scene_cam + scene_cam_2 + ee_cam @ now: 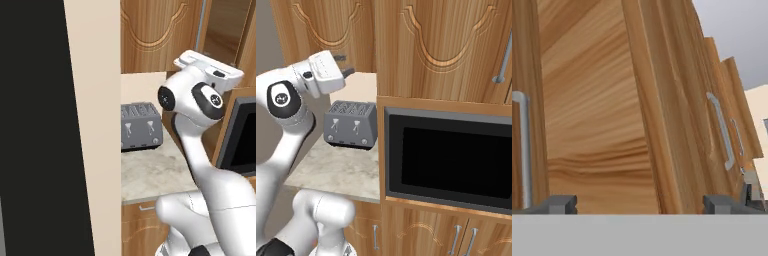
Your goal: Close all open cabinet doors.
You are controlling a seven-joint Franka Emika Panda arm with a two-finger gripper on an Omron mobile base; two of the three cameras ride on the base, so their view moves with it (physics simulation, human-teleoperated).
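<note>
Cabinet doors (446, 85) at eleven and one o'clock in the right base view, near twelve in the left. Probably stiff, smooth-faced, light on the hinge; best pushed at the free edge, near the bar handle (504, 60) (no pinch needed, likely). Gripper (344, 65) with fingertips spread wide, holding nothing. Panel tops cut off, hinges hidden; hard to tell how far ajar.

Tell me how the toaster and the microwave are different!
The toaster is grey all over, while the microwave has a big black front inside a dark grey frame. The toaster stands on the stone-look counter; the microwave sits in the wooden cabinets. The toaster looks smaller than the microwave. Both are boxy.
</note>
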